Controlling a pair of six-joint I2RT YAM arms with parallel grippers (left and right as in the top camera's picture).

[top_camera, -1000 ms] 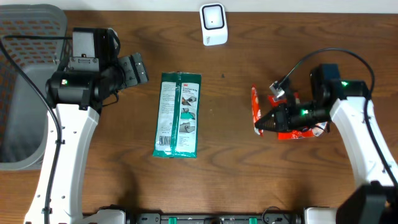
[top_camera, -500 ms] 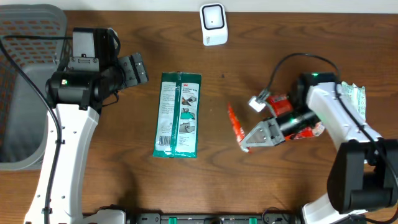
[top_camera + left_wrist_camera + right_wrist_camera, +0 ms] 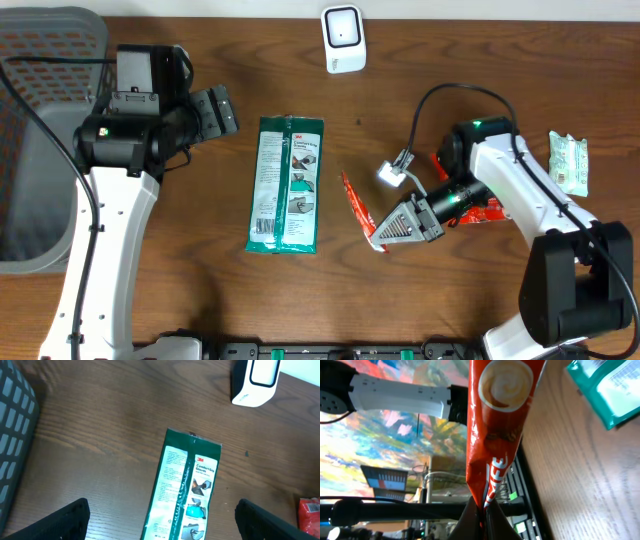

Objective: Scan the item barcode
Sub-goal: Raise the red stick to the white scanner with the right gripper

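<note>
Dial: the tabletop [image 3: 450, 80] seen from above, 12 at the far edge.
Step in hand: carrying the item to the reader, by my judgement; the scan is not yet done.
Item: red coffee sachet [image 3: 358, 205], lifted off the wood and slanted, just toward 4 from the dial's centre. Its free end points to 11.
Right claw [image 3: 383, 236]: closed tight on the sachet's lower end. In the wrist view the strip runs straight up out of the pinched tips [image 3: 482, 510].
Left claw [image 3: 215, 110]: jaws wide apart, holding nothing, hanging at about 10, well apart from the item.
Scanner [image 3: 343, 38]: small white unit upright at 12, its window facing the tabletop's middle.
Barcode: not found in any view. The wrist view shows only the face with the printed cup, so the code may be on the reverse; I cannot tell.
Nearby: green 3M pack [image 3: 287, 183] lies flat toward 9 of the sachet. A red packet [image 3: 487, 210] sits under the right forearm at 3, a pale green pack [image 3: 567, 162] beyond it. Basket [image 3: 40, 60] at the 9–10 edge.
To do it well: take the sachet toward 12, roll the wrist so the coded face meets the window squarely, keep the strip flat and the tips off the bars, then pause.
Risk: a limp sachet may curl or flop out of the reader's line, and the end grip is thin.
</note>
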